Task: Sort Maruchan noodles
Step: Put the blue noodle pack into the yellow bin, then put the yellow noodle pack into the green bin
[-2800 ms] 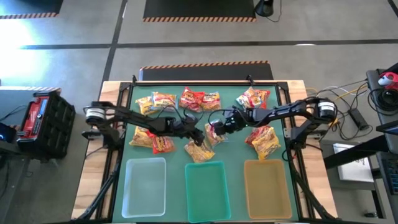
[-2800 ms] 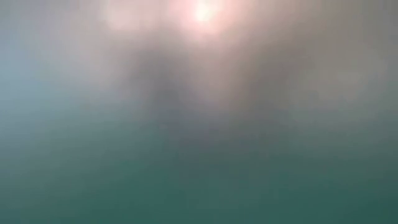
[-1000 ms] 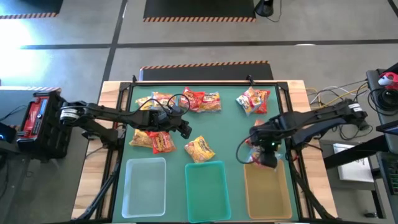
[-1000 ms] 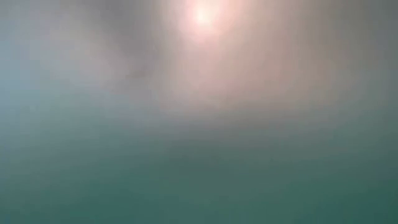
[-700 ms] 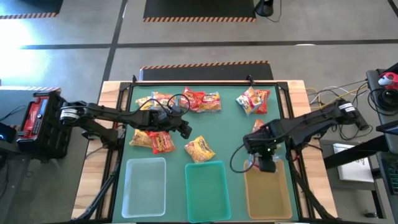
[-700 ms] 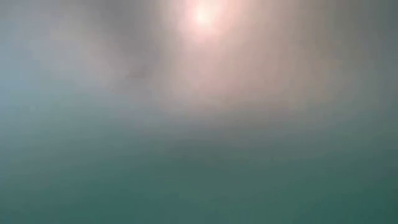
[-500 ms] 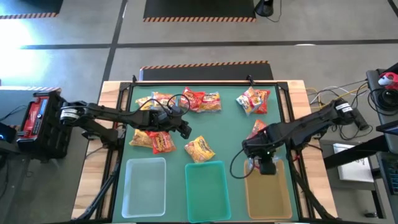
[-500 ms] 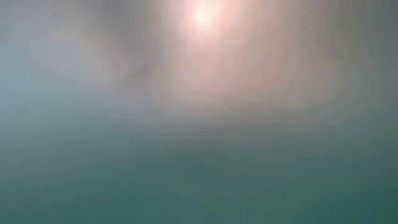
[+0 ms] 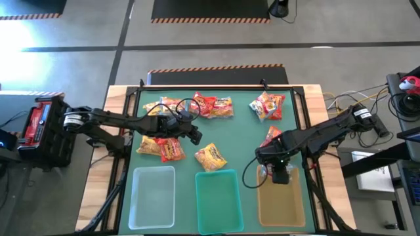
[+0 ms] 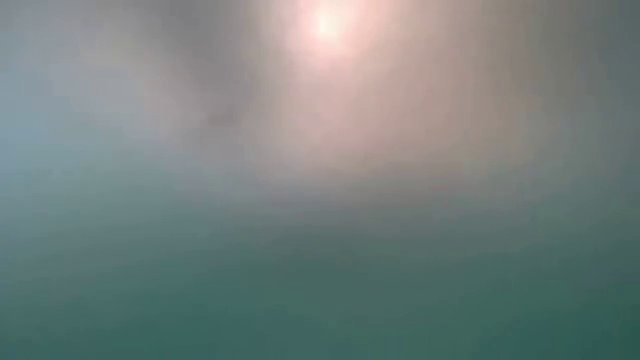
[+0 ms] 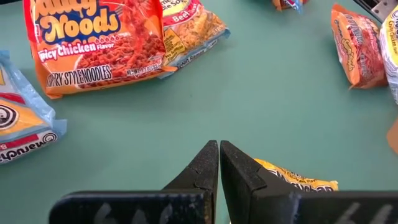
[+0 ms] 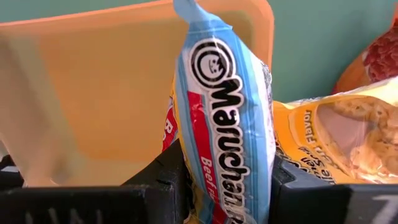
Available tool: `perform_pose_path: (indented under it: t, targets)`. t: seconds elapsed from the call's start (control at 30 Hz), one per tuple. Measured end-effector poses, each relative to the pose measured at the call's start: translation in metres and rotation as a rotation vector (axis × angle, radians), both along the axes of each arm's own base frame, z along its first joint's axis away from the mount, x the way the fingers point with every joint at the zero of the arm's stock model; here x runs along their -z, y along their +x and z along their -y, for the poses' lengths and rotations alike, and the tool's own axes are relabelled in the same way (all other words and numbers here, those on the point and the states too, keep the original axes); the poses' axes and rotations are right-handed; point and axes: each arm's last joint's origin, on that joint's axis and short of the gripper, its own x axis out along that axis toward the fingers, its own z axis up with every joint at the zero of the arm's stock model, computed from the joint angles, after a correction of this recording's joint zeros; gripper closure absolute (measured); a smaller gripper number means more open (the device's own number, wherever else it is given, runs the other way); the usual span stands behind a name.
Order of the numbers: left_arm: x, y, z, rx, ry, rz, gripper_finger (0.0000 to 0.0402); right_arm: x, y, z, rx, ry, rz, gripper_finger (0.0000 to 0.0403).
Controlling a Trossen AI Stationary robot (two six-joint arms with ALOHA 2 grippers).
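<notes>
While the right gripper (image 9: 278, 172) hangs over the far end of the amber tray (image 9: 283, 210), its fingers (image 12: 163, 180) pinch a blue-edged Maruchan packet (image 12: 227, 118) upright. Stretched over mid-table, the left gripper (image 11: 219, 163) is pressed together, holding nothing. Other packets (image 9: 211, 105) lie on the green mat (image 9: 239, 134), behind the clear tray (image 9: 152, 196) and teal tray (image 9: 219, 200). Low view shows only blur.

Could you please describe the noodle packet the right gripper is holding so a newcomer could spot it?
Find the amber tray at the table's right front. Above its far end, the right gripper pinches a Maruchan packet upright; it alone is off the table.
</notes>
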Motion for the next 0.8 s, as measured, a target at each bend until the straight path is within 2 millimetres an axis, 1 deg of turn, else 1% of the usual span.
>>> perform_pose_path:
  t: [0.1,0.17,0.4,0.5,0.57,0.67,0.8]
  targets:
    - [0.0,0.0,0.0,-0.002,-0.001,0.001,0.0402,0.001,0.0,0.001,0.004,-0.044,0.008,0.0295]
    - [0.0,0.0,0.0,-0.002,-0.001,0.001,0.0402,0.002,0.0,0.002,0.005,-0.062,0.012,0.0286]
    - [0.0,0.0,0.0,-0.004,-0.004,0.003,0.0402,0.002,-0.001,0.002,0.005,-0.066,0.007,0.0225]
    - [0.0,0.0,0.0,-0.009,-0.009,0.006,0.0402,0.001,-0.004,0.003,0.021,-0.066,-0.01,0.0209]
    - [0.0,0.0,0.0,-0.016,-0.017,0.011,0.0402,-0.003,-0.007,0.003,0.046,-0.067,-0.036,0.0206]
    - [0.0,0.0,0.0,-0.021,-0.027,0.02,0.0402,-0.015,-0.01,0.004,0.065,-0.066,-0.035,0.0207]
    - [0.0,0.001,0.002,0.016,-0.068,0.023,0.0402,-0.034,-0.01,0.005,0.072,-0.063,0.035,0.0211]
